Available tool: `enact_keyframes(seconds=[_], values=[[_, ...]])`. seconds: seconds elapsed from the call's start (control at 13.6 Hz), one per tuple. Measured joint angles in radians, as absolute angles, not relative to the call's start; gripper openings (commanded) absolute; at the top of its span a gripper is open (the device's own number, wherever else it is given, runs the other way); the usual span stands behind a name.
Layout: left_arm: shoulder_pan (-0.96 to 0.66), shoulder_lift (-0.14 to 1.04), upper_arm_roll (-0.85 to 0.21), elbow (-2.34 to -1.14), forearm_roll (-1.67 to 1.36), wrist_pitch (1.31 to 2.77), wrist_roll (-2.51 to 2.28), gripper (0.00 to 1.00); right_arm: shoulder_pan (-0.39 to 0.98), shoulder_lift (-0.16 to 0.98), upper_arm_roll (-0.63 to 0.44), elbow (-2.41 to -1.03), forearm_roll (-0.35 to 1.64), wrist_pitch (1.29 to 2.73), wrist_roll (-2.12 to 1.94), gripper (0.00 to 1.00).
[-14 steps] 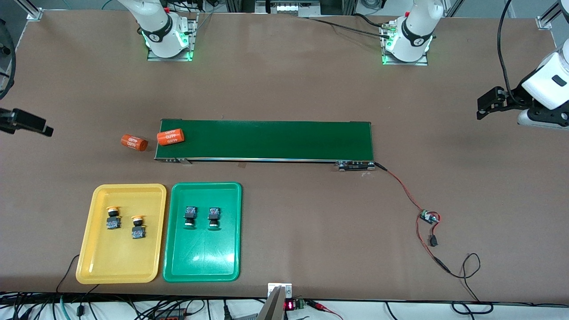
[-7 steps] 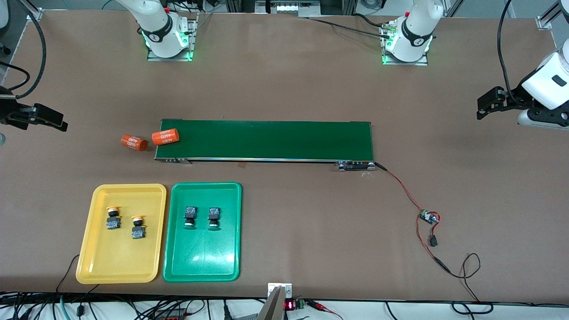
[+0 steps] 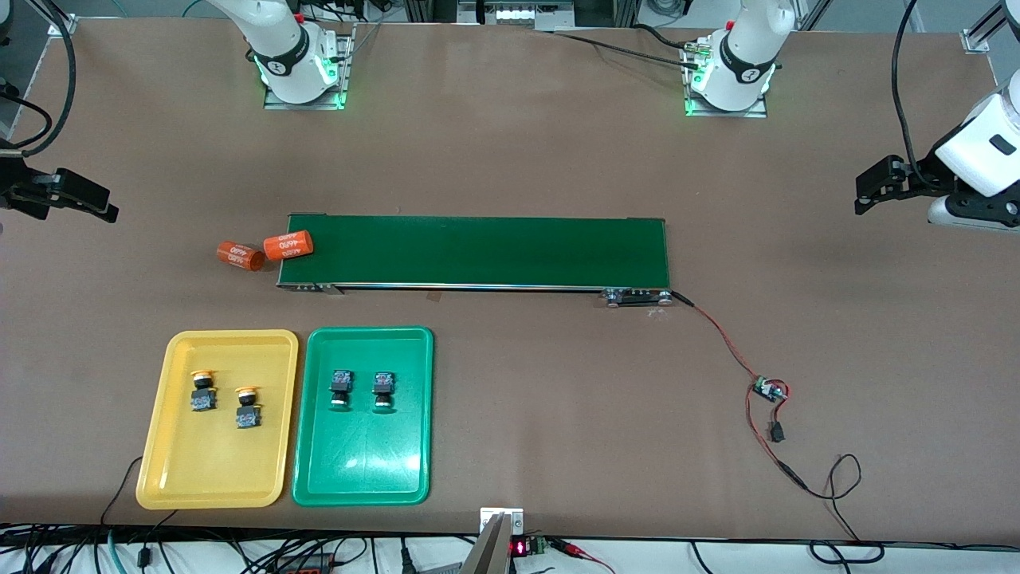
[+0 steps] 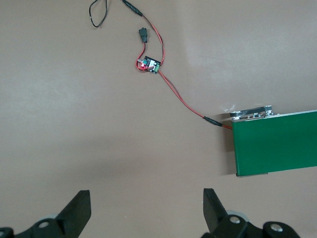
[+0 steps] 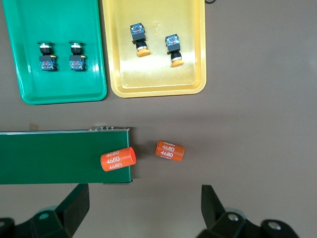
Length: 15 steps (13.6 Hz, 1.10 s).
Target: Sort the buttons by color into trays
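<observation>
We judge the sorting done: two yellow buttons (image 3: 203, 390) lie in the yellow tray (image 3: 159, 470), two green buttons (image 3: 341, 389) in the green tray (image 3: 362, 482), by the surface's front edge. Left pincer (image 4: 143, 213) and right pincer (image 5: 143, 210) hang spread, empty.

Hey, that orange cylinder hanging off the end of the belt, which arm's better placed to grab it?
Right. The right gripper is open above the orange cylinder at the belt end. The left gripper, open, is over bare table at the belt's other end.
</observation>
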<state>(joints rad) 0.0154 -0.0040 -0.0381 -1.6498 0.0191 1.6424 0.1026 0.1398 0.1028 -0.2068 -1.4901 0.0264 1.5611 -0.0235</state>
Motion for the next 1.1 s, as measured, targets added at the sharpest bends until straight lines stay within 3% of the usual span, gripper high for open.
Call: enact_keyframes(seconds=[1.1], values=[[0.017, -0.004, -0.038, -1.65, 0.019, 1.642, 0.103, 1.0, 0.145, 0.089, -0.208, -1.493, 0.026, 1.533, -0.025, 1.0]])
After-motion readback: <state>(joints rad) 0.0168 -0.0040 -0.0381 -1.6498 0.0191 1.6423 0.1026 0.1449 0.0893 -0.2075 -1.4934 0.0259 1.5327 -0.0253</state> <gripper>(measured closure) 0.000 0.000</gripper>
